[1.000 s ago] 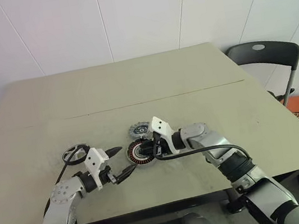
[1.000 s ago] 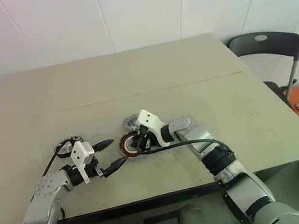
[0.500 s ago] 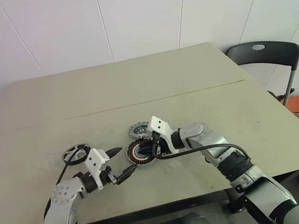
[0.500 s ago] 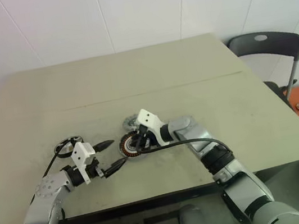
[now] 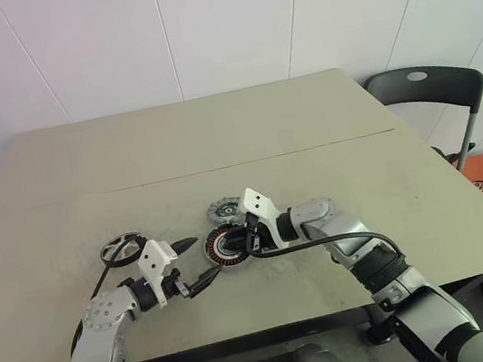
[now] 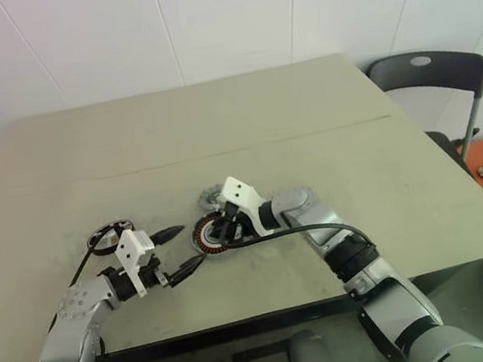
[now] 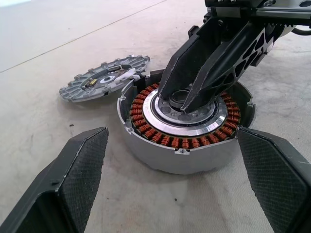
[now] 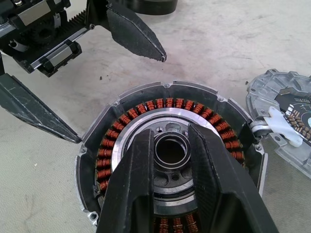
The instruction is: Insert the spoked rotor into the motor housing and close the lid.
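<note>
The right pincer (image 8: 170, 160) sits narrowly parted over the hub of the motor housing (image 7: 187, 131), most likely gripping it. The left pincer (image 5: 188, 263) gapes beside it. Spoked rotor (image 5: 122, 250) lies behind the left pincer, uninserted; lid (image 7: 104, 77) lies off, beside the housing.

The two head views look forward and down from above the beige rectangular table (image 5: 333, 176), far enough back to take in both arms, the white panelled wall at 12 o'clock and a black chair (image 5: 428, 82) at 2 o'clock. The left wrist view sits low and close, facing the squat round silver motor housing with copper-red windings (image 7: 187, 141) almost level. The right wrist view looks steeply down into that same housing (image 8: 160, 121), and both wrist views share the flat pale-grey notched-rim lid (image 7: 104, 77) beside it.
</note>
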Robot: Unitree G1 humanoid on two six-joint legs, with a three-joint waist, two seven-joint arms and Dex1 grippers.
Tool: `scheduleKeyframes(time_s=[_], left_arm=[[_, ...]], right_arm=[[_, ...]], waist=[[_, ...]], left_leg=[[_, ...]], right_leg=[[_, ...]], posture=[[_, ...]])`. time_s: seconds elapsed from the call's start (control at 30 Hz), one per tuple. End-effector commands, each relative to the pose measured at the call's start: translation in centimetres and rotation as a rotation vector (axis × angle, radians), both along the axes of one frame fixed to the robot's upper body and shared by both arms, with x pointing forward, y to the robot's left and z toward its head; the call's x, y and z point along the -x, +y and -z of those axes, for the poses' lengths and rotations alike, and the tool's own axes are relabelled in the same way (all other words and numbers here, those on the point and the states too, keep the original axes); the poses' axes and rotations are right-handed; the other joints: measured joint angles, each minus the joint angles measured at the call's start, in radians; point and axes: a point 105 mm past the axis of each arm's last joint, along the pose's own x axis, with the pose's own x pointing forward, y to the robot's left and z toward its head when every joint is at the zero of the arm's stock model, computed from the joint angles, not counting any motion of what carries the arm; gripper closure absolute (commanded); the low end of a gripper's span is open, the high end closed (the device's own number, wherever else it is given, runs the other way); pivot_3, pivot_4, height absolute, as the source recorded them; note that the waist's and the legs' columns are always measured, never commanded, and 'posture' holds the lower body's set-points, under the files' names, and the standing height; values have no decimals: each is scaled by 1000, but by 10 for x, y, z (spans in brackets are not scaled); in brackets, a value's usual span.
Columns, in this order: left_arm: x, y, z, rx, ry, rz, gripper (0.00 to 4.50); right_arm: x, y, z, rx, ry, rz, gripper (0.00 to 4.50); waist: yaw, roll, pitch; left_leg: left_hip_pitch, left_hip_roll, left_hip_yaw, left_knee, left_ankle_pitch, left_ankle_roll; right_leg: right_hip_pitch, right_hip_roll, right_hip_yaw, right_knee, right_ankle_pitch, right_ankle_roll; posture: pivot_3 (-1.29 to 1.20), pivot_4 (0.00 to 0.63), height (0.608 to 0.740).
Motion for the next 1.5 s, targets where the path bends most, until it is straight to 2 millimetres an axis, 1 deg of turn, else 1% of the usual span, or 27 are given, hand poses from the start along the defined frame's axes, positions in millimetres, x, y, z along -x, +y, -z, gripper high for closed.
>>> scheduleKeyframes(time_s=[0.03, 0.07, 0.13, 0.2, 0.3, 0.47, 0.6, 0.67, 0.7, 0.73, 0.8, 0.87, 0.97, 1.0, 1.17, 1.3, 1.5], left_arm=[[-3, -1, -7, -4, -38, 5, 0], [-3, -1, -7, -6, -40, 4, 0], [-4, -1, -6, -11, -44, 1, 0], [-4, -1, -6, -14, -44, 1, 0], [-4, -2, -4, -15, -42, 1, 0], [-4, -2, -3, -18, -38, 0, 0], [-5, -3, -3, -19, -38, 2, 0], [-5, -3, -3, -20, -38, 2, 0], [-5, -4, -3, -20, -37, 3, 0], [-5, -4, -3, -20, -37, 3, 0], [-5, -4, -3, -20, -36, 3, 0], [-5, -4, -3, -20, -36, 3, 0], [-5, -4, -3, -20, -36, 2, 0], [-5, -4, -3, -21, -36, 1, 0], [-5, -4, -3, -21, -36, 0, 0], [-5, -4, -4, -20, -37, -1, 0], [-5, -5, -3, -20, -36, 1, 0]], right_arm=[[0, 5, -5, -14, -14, -12, 3827], [0, 5, -5, -16, -16, -10, 3827], [-1, 5, -6, -23, -19, -8, 3085], [-1, 6, -6, -27, -23, -6, 2543], [-2, 7, -8, -51, -21, 0, 1494], [-4, 12, -20, -137, -11, 12, 1494], [-9, 15, -30, -198, -43, 37, 1494], [-13, 13, -29, -187, -61, 51, 1494], [-12, 12, -26, -166, -70, 43, 1882], [-12, 11, -23, -152, -76, 35, 2036], [-5, 10, -17, -127, -65, -6, 2633], [2, 10, -12, -109, -41, -38, 3369], [2, 8, -6, -75, -36, -47, 4357], [2, 6, -4, -58, -40, -49, 4474], [-2, 3, 0, -24, -66, -33, 4474], [-8, 0, 3, 26, -124, -18, 4474], [-19, -2, 1, 36, -180, 30, 4474]], waist=[[0, 0, 0], [0, 0, 0], [0, 0, 0], [0, 0, 0], [0, 0, 0], [0, 0, 0], [0, 0, 0], [0, 0, 0], [0, 0, 0], [0, 0, 0], [0, 0, 0], [0, 0, 0], [0, 0, 0], [0, 0, 0], [0, 0, 0], [-1, 0, 0], [-1, 0, -1]], left_leg=[[0, 0, 0, 0, 0, 0], [0, 0, 0, 0, 0, 0], [0, 0, 0, 0, 0, 0], [0, 0, 0, 0, 0, 0], [0, 0, 0, 0, 0, 0], [0, 0, 0, 0, 0, 0], [0, 0, 0, 0, 0, 0], [0, 0, 0, 0, 0, 0], [0, 0, 0, 0, 0, 0], [0, 0, 0, 0, 0, 0], [0, 0, 0, 0, 0, 0], [0, 0, 0, 0, 0, 0], [0, 0, 0, 0, 0, 0], [1, 0, 0, 0, 0, 0], [1, 0, 0, 1, 0, 0], [1, 0, 0, 1, 0, 0], [2, 0, 0, 1, 0, 0]], right_leg=[[0, 0, 0, 0, 0, 0], [0, 0, 0, 0, 0, 0], [0, 0, 0, 0, 0, 0], [0, 0, 0, 0, 0, 0], [0, 0, 0, 0, 0, 0], [0, 0, 0, 0, 0, 0], [0, 0, 0, 0, 0, 0], [0, 0, 0, 0, 0, 0], [0, 0, 0, 0, 0, 0], [0, 0, 0, 0, 0, 0], [0, 0, 0, 0, 0, 0], [0, 0, 0, 0, 0, 0], [0, 0, 0, 0, 0, 0], [1, 0, 0, 0, 0, 0], [1, 0, 0, 0, 0, 0], [1, 0, 0, 0, 0, 0], [2, 0, 0, 1, -1, -1]], posture=[[0, 0, 740], [0, 0, 740], [0, 0, 740], [0, 0, 740], [0, 0, 740], [0, 0, 740], [0, 0, 740], [0, 0, 740], [0, 0, 740], [0, 0, 740], [0, 0, 740], [0, 0, 740], [0, 0, 740], [0, 0, 740], [0, 0, 740], [0, 0, 740], [0, 0, 740]])
